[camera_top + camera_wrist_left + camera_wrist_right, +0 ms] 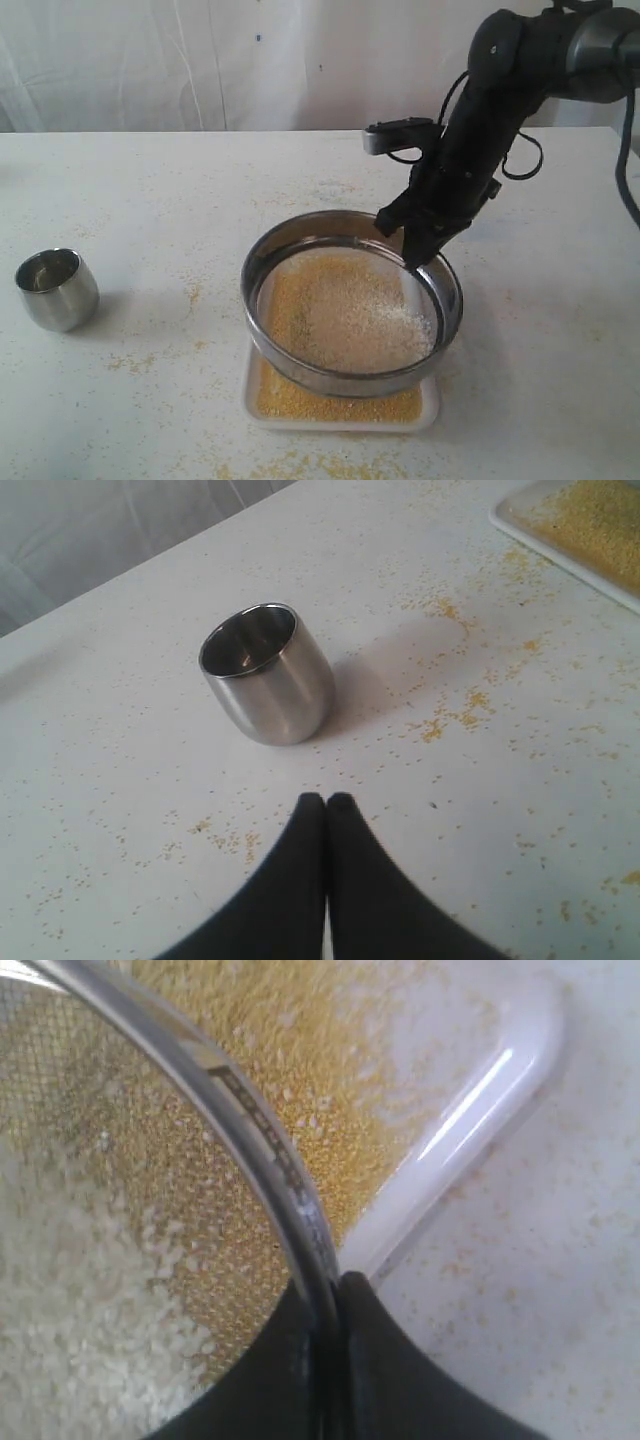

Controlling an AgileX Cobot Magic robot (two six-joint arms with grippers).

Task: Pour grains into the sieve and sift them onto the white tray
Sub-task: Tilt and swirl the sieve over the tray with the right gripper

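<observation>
The round steel sieve (350, 382) hangs tilted just above the white tray (425, 417), its near side low. My right gripper (418, 258) is shut on the sieve's far right rim (262, 1138), one finger inside the ring and one outside. Pale beige grains (365, 318) lie on the mesh, with a yellow layer at its left side. Fine yellow grains (300, 400) cover the tray under the sieve and show through the mesh (190, 1220). My left gripper (326, 800) is shut and holds nothing, hovering over the table near a small steel cup (268, 675).
The small steel cup (57, 288) stands upright on the white table at the left. Stray yellow grains (130, 360) are scattered over the table around the tray and cup. A corner of the tray (560, 540) shows in the left wrist view.
</observation>
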